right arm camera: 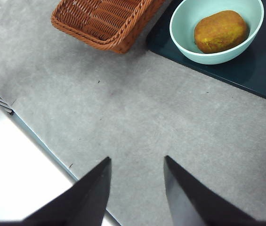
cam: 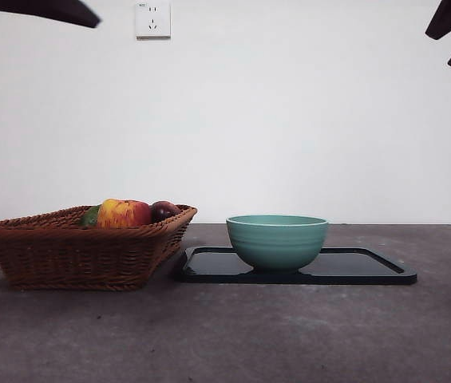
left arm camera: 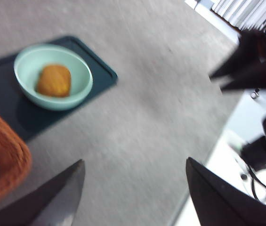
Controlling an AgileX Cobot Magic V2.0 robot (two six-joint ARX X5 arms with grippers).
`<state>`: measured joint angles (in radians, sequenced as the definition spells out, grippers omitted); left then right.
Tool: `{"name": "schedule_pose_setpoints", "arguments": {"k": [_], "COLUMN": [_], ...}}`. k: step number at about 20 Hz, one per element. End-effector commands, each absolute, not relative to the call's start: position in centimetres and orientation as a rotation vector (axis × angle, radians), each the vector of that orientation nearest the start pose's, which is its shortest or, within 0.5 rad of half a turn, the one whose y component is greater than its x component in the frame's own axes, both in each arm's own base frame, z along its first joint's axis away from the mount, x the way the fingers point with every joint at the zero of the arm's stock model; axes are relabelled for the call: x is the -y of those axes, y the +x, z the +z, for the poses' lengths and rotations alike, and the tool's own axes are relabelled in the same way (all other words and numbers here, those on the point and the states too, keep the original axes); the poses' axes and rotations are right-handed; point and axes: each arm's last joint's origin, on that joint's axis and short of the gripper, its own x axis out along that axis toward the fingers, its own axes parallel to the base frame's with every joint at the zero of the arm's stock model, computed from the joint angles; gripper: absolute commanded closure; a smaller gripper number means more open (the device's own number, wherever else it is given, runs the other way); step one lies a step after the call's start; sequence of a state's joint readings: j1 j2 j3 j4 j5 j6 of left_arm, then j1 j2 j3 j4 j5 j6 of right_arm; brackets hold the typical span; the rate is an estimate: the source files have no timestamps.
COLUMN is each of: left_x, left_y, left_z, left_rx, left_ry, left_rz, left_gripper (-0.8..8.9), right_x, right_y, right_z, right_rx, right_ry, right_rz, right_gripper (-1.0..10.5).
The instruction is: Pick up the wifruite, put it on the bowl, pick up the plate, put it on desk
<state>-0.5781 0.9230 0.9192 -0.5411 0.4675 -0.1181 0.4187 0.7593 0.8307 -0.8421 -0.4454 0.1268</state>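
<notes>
Resting brown-tan wifruite [right arm camera: 220, 31] inside teal bowl [right arm camera: 208, 55]

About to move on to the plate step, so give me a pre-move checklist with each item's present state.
1. Wifruite lies inside the bowl: ok.
2. Bowl stands upright on the dark plate: ok, though it means lifting the plate would carry the bowl.
3. Left tool open and holding nothing: ok.
4. Right tool open and holding nothing: ok.
5. Both tools high above the desk, away from the plate: ok.
6. Basket sits close to the plate's edge; whether they touch: cannot tell.
</notes>
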Motion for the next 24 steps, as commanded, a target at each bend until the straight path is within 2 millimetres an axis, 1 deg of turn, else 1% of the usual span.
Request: {"name": "schedule_pose_setpoints", "arguments": {"k": [1, 3, 8, 11, 14, 16, 20, 24], "left_x": [12.8, 14.2, 18.4, 20.6, 22.4, 23.3, 25.2, 26.8], "left_y": [17.0, 19.1, 25.6, 29.1, 31.8, 33.2, 34.9, 35.5], "left_z": [33.4, 33.8, 34.7, 34.4, 33.2, 32.3, 30.0, 27.1], "left_rx": [-0.634, -0.65, -0.66, -0.667, -0.682, -0.69, -0.711, -0.744], "left_ry": [-0.051, -0.028, 0.028, 0.05, 0.079, 0.106, 0.165, 0.263], "left_rz": [-0.985, -0.989, -1.002, -0.987, -0.965, -0.952, -0.942, -0.931], "left_gripper": [4.7, 4.7, 4.7, 4.7, 4.7, 4.7, 4.7, 4.7], "right_x": [-6.8, -6.8, -6.8, -6.8, -6.8, -6.8, -6.7, -6.6], "right_y": [12.0, 12.0, 12.0, 11.9, 11.9, 11.8, 11.7, 11.5], "right_z": [30.0, 30.0, 30.0, 29.9, 29.9, 29.9, 29.7, 29.6], "right_rx": [-0.83, -0.829, -0.827, -0.83, -0.835, -0.842, -0.866, -0.89], "right_ry": [0.109, 0.107, 0.101, 0.101, 0.104, 0.104, 0.1, 0.101], "right_rz": [0.786, 0.787, 0.789, 0.789, 0.795, 0.794, 0.791, 0.788], "right_gripper": [7.7, 7.7, 7.7, 7.7, 7.7, 7.7, 7.7, 7.7]}}
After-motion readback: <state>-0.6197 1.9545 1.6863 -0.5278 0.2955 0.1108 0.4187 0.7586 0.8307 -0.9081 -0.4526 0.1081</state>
